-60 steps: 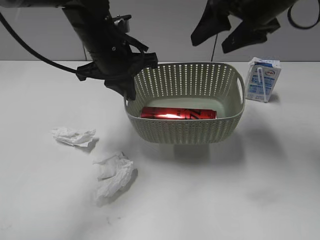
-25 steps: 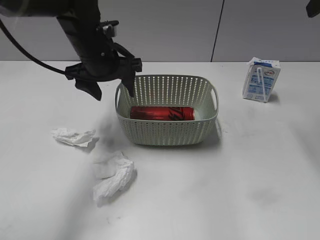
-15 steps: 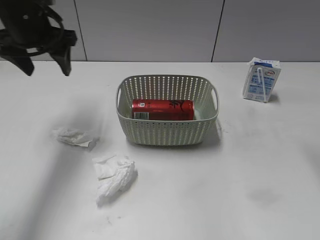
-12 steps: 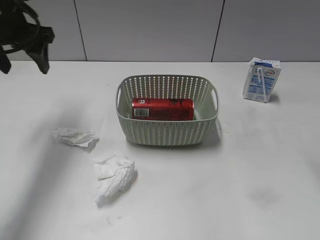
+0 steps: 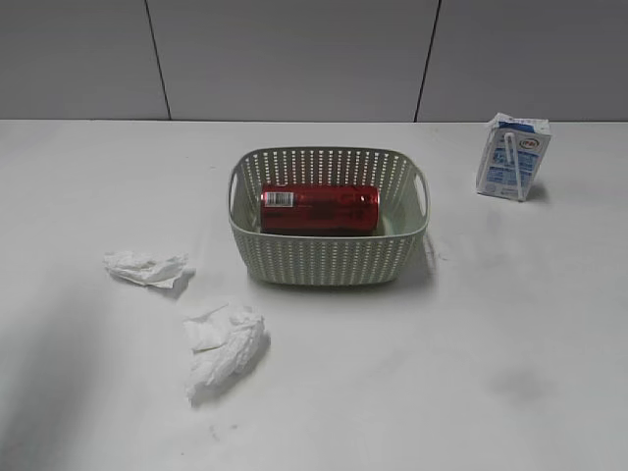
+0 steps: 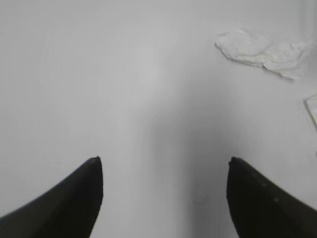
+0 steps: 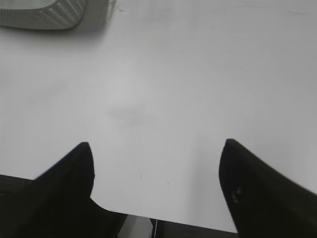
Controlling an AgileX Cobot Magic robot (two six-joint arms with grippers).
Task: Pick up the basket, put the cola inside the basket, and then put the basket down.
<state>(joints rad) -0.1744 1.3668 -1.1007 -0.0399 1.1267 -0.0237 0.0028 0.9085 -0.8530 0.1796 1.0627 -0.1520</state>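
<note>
Red cola (image 5: pixel 319 208) lies inside the basket (image 5: pixel 329 257), set on the tabletop (image 5: pixel 471 343); task looks finished, both grippers' fingers apart, empty.

The right gripper (image 7: pixel 156 153) hangs over bare white worktop (image 7: pixel 163 74), jaws spread wide with nothing between them. A perforated corner, probably the basket (image 7: pixel 44 12), shows top left.
</note>
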